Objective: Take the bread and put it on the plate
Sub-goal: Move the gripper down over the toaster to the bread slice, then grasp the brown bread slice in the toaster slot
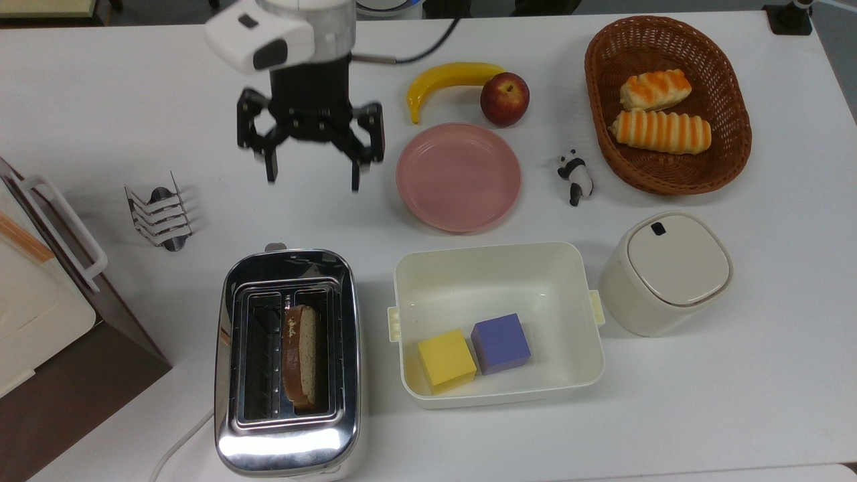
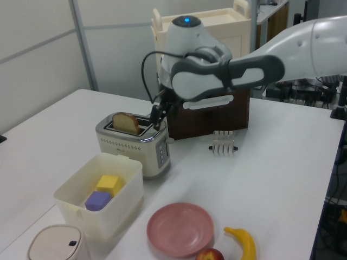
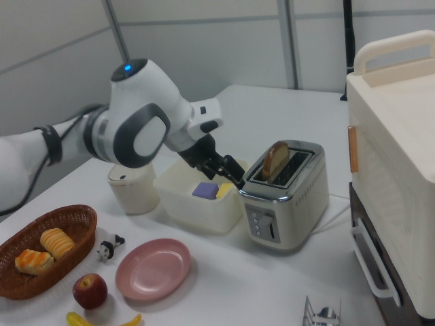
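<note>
The bread [image 1: 300, 356] [image 2: 126, 123] [image 3: 275, 161], a brown speckled slice with a dark crust, stands upright in the right slot of a chrome toaster [image 1: 288, 438] [image 2: 135, 146] [image 3: 285, 210]. The pink plate [image 1: 458, 177] [image 2: 181, 228] [image 3: 153, 269] lies bare on the white table. My gripper [image 1: 312, 170] [image 2: 158, 116] [image 3: 232, 174] hangs open in the air with nothing between its fingers. In the top view it is above the toaster and left of the plate. In the left view and the right view it hovers close beside the toaster's top.
A cream tub [image 1: 589, 365] holds a yellow and a purple cube. Around the plate are a banana [image 1: 448, 79], an apple [image 1: 505, 99], a panda figure [image 1: 576, 177], a wicker basket [image 1: 730, 161] of striped rolls and a lidded pot [image 1: 665, 273]. A toast rack [image 1: 159, 215] and a brown-and-cream appliance [image 1: 40, 321] stand on the top view's left.
</note>
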`<action>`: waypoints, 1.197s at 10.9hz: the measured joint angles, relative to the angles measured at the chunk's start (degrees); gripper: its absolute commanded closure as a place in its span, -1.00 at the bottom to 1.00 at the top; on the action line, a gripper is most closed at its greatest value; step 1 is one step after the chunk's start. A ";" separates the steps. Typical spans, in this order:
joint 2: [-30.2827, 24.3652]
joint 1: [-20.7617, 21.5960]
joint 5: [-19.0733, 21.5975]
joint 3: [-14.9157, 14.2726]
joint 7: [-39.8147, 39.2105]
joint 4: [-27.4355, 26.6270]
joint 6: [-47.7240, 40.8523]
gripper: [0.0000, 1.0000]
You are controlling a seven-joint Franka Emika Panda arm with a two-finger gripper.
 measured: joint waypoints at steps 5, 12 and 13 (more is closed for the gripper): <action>8.54 -0.03 0.02 0.00 1.10 2.75 15.35 -0.78; 16.76 -1.51 0.02 -0.05 1.44 7.60 27.02 0.11; 17.22 -1.59 0.02 -0.03 1.44 7.76 28.12 0.54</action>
